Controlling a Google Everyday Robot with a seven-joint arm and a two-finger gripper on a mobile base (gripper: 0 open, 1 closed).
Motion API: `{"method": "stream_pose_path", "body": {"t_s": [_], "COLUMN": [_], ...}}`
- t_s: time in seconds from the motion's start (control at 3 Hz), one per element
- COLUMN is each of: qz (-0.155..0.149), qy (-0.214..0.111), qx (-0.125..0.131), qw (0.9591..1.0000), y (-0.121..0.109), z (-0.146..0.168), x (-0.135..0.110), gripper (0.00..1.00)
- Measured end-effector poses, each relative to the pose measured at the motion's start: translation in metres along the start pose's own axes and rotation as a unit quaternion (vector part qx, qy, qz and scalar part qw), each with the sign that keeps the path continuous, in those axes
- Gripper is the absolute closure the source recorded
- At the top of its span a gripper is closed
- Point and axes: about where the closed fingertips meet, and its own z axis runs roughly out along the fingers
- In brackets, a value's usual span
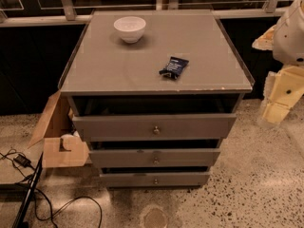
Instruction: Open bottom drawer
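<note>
Since nothing touches the bottom drawer (154, 178) at the lower centre of the frame, the step in hand reads as the approach. At the left a cardboard box (56, 141) leans beside the table (95, 65), with cables (28, 194) on the floor below. On the table a white bowl (129, 28) stands at the upper left and a dark packet (174, 66) lies right of centre. Beneath are 3 grey drawer fronts; the bottom drawer is the lowest and slimmest, with 1 small round knob (155, 180) at its middle, and it looks shut or nearly so. At the right edge, about level with the top drawer, the gripper (281, 96) hangs well apart from that knob; it is spread wide open. The next move, I judge, calls for bringing it down and left to the knob, closing on it, and pulling straight outward.
</note>
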Motion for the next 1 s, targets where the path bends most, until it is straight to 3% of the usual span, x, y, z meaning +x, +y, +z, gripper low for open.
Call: {"method": "stream_pose_path", "body": {"t_s": [0.33,0.67,1.0], "qz": [0.000,-0.001,-0.001], "qy": [0.000,-0.001,-0.026], "qx": [0.000,0.000,-0.017], "qw": [1.0000,1.0000,0.9995], "y": [0.000,0.004,0.023], "z": [0.000,0.011,0.047], "x": [0.000,0.002,0.001], "gripper": [0.00,0.19,0.42]}}
